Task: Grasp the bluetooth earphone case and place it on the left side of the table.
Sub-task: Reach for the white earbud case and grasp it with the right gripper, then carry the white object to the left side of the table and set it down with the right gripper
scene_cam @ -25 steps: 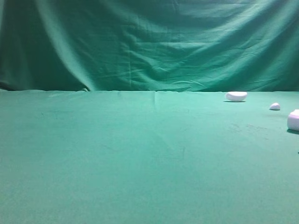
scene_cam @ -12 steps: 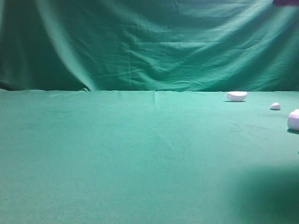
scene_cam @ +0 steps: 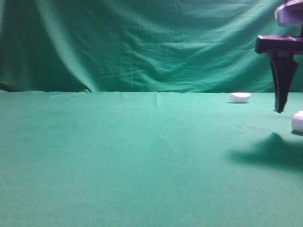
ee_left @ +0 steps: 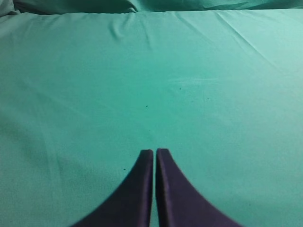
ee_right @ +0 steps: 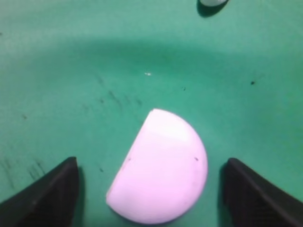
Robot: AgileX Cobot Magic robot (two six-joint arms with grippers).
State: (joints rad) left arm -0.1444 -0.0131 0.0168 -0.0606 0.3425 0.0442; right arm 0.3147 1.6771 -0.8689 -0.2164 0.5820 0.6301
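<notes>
The bluetooth earphone case (ee_right: 161,165), smooth, white and rounded, lies on the green table (ee_right: 71,71) between the two dark fingers of my right gripper (ee_right: 151,161). The jaws stand open with a gap on each side of the case. In the exterior high view the case (scene_cam: 298,121) sits at the far right edge, and one dark finger (scene_cam: 282,80) hangs just left of it, tip down. My left gripper (ee_left: 155,151) is shut on nothing above bare cloth (ee_left: 142,71).
A flatter white half-oval piece (scene_cam: 239,97) lies further back on the right. A small white lump (ee_right: 213,2) shows at the top edge of the right wrist view. A green backdrop (scene_cam: 142,42) hangs behind the table. The arm's shadow (scene_cam: 270,151) falls at the right.
My right arm has come down into the exterior high view at the top right and now hangs beside the case. Its finger hides the tiny white lump. A shadow has spread over the cloth.
</notes>
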